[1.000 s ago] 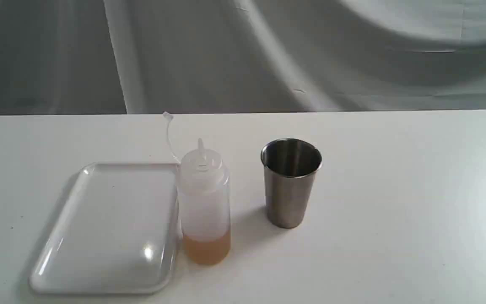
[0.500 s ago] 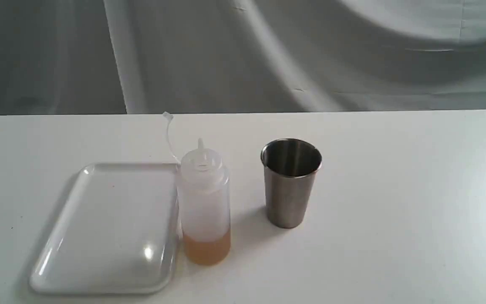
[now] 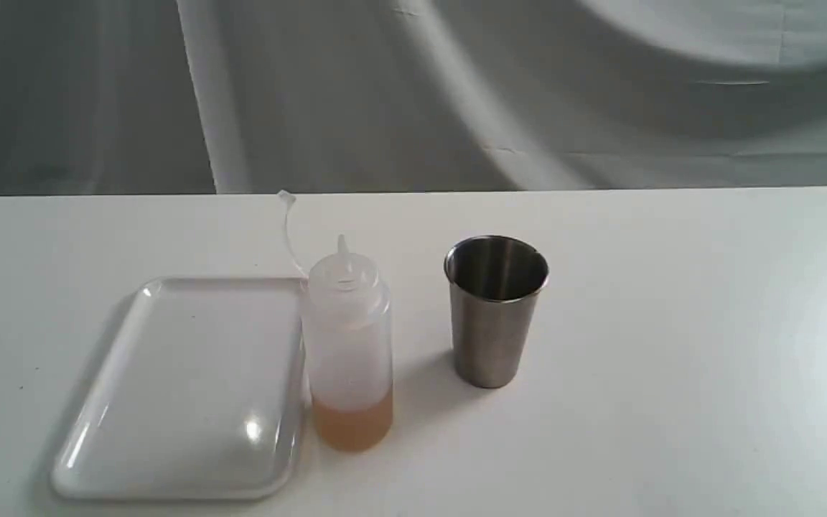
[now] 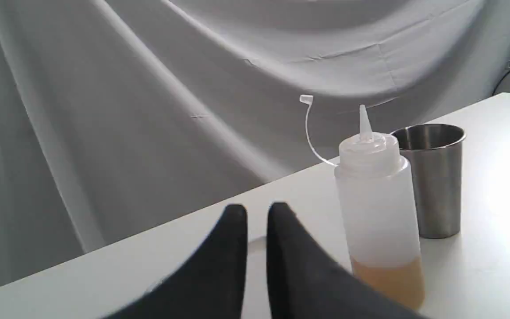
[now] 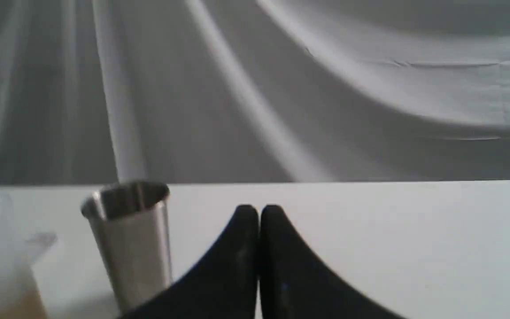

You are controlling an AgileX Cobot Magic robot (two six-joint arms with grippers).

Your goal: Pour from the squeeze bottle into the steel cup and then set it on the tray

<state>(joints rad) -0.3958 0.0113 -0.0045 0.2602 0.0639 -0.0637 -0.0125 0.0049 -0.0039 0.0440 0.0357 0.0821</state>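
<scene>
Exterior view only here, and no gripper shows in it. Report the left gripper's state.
Observer: The left gripper is empty, with a slim gap between its fingers.
Operator: Now give me the right one.
Observer: The right gripper is shut with its fingers pressed together, holding nothing, and it is apart from the steel cup.
</scene>
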